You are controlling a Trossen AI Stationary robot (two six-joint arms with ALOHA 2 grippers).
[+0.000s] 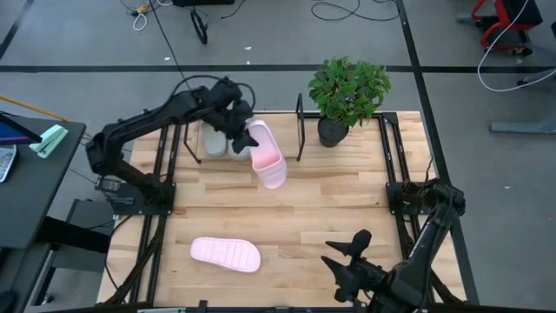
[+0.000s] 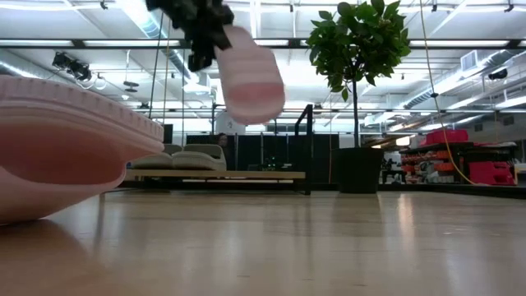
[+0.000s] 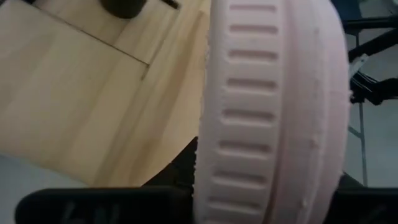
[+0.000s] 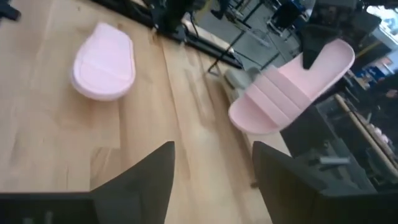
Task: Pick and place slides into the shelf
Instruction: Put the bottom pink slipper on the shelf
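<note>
Writing: none can be read on the sandals, the shelf or the arms in any view.
Left gripper [image 1: 236,122]: clamped on one end of a pink slide [image 1: 268,156], which it holds in the air beside the shelf [image 1: 300,130]; the slide's free end points toward the middle of the table.
Held slide, low view: it hangs high, clear of the wooden table [image 1: 347,217], strap and open toe facing the camera.
Held slide, left wrist view: the sole's ribbed side edge fills about a third of the picture, so the fingers on it are hard to make out.
Second pink slide [image 1: 226,254]: lies sole up on the table near the front edge, well apart from the shelf; in the low view it is cut off at the picture's left edge.
Grey slides [image 1: 226,143]: two sit side by side on the shelf board, partly hidden under the left gripper in the high view.
Right gripper [image 1: 341,258]: near the front edge of the table, fingers part open with nothing between them.
Potted plant [image 1: 347,96]: stands at the back of the table, just beside the shelf's end.
Background: a person in the low view is too small to make out.
</note>
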